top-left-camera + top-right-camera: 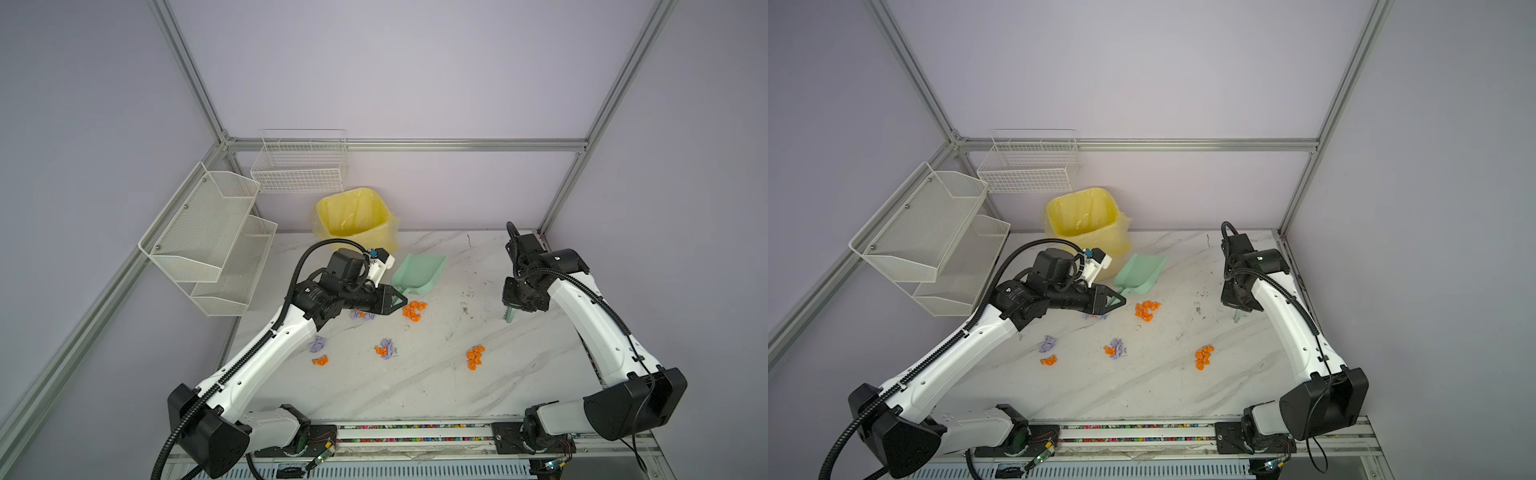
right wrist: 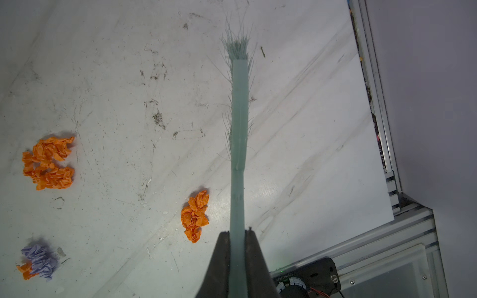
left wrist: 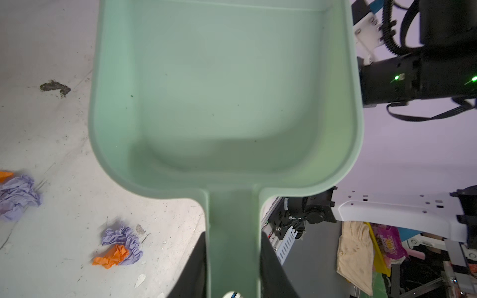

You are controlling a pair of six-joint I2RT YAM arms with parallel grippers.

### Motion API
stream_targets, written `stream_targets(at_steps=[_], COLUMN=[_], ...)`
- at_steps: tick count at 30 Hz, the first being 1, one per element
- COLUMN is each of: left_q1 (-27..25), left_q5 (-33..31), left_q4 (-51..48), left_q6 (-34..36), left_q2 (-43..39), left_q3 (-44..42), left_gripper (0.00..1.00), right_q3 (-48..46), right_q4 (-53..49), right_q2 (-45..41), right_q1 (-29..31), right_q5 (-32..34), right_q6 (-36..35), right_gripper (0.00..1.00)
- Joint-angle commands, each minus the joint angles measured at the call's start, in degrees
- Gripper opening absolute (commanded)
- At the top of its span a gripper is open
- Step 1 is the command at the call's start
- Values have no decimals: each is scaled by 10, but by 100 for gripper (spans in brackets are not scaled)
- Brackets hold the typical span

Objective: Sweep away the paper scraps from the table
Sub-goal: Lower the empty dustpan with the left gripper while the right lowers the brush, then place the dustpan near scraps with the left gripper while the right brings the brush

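Paper scraps lie in loose clusters on the white marble table [image 1: 415,395]. There is an orange heap [image 1: 414,310] by the dustpan, an orange heap [image 1: 475,356] to the right, a purple-and-orange clump [image 1: 386,349] in the middle, and purple [image 1: 318,344] and orange [image 1: 320,360] wads to the left. My left gripper [image 3: 233,237] is shut on the handle of the mint-green dustpan [image 3: 224,90], whose pan [image 1: 419,274] is empty. My right gripper [image 2: 237,233] is shut on the mint brush [image 2: 240,116], held upright near the table's right side [image 1: 509,316]. An orange heap [image 2: 195,215] lies beside the brush handle.
A yellow-lined bin [image 1: 355,218] stands at the back behind the dustpan. White wire baskets [image 1: 208,232] [image 1: 299,166] hang on the left and back walls. Aluminium rails [image 2: 374,103] edge the table close to the brush. Dark smudges [image 3: 55,87] mark the top.
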Motion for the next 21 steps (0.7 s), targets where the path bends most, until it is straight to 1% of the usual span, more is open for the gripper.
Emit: stream_targets(at_steps=[1,5,12,17,21], left_q1=[-32,-63,-114,-151,-191], left_q5=[-40,-61,-96,-108,-119], left_q4=[-20,-40,-76,-89,-96], left_q6=[35,38,51,50,45], left_q2=[-9,-7,-11,-7,6], left_q3=[-29,-38,-83,-108,-108], left_gripper=[9,9,9,8,8], right_q3=[-11,-47,-82,-94,-108], right_q4=[-32,-32,-34,-34,-35], right_q2=[-12,-14,-15,-15,-14], right_q1=[-2,4,8,28,50], right_q5=[-26,-41,-56,-52,-61], right_q6=[-9,-17,-25,-18,-11], right_gripper=[0,0,0,0,0])
